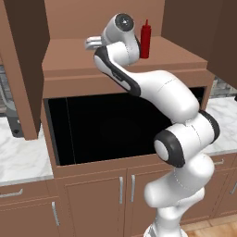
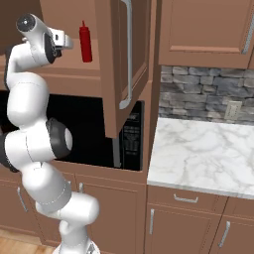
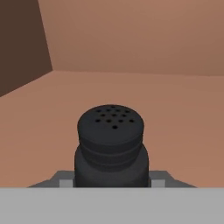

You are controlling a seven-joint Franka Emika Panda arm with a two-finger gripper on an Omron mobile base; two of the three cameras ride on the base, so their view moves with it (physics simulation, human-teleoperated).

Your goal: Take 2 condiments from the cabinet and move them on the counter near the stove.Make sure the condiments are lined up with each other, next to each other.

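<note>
1. Reaching deep into the brown wooden wall cupboard, the white arm's pincer sits around the small squat black shaker bottle, whose perforated cap rises just ahead of the hand camera.

2. Lifting well here looks to mean raising the shaker straight off the bare wooden shelf before drawing it back, keeping it upright so it does not tip or drag along the boards.

3. Clearing the tall slim red squeeze bottle, which stands upright on the same shelf just beside the arm's wrist, appears the main hazard on the way out; the open cupboard door is another edge to avoid.

4. Flanking the shaker's lower body, the finger tips are largely hidden at the picture's bottom edge, but the jaws appear drawn in against its sides, pinching it.

5. Waiting below, the white marble worktop with grey veins lies well apart from the shelf.
</note>
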